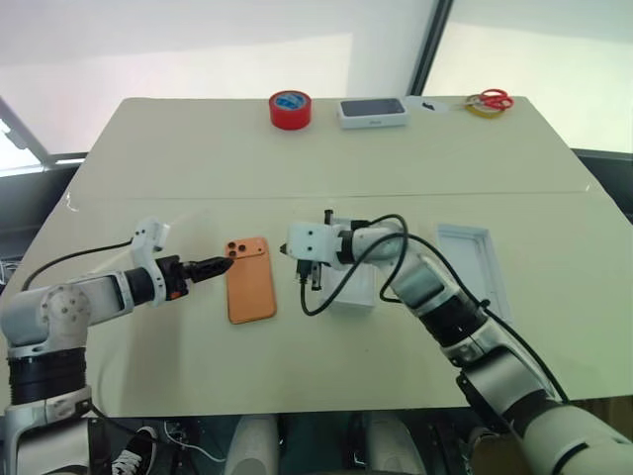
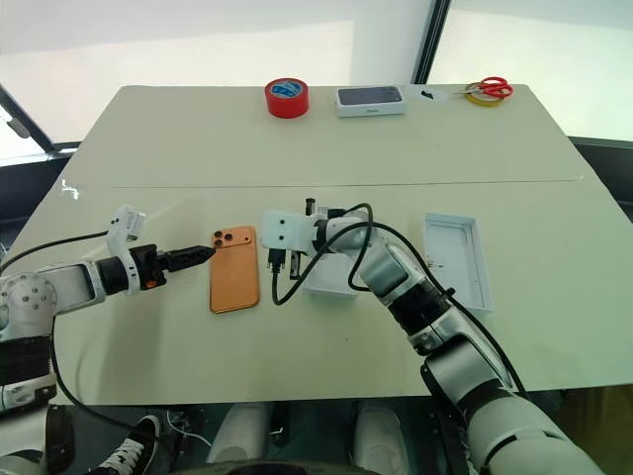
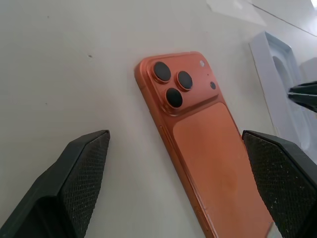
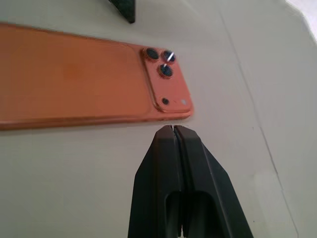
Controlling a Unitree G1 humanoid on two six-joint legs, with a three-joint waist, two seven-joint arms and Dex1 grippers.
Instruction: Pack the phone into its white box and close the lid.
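Your left pincer (image 1: 220,264) gapes wide beside the phone (image 1: 251,280), which lies back-up on the worktop (image 1: 297,178); your right pincer (image 4: 172,130), shut empty, hovers at its other side. Beyond, the white box (image 2: 329,272) sits under that arm, the lid (image 2: 457,259) further right.

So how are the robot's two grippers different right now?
The left gripper has its fingers spread wide apart, while the right gripper has its fingers pressed together. The left gripper is at the phone's left side, by the camera corner; the right gripper is on the phone's right side, with its tip just off the edge. Both have black fingers, point toward the phone, and hold nothing.
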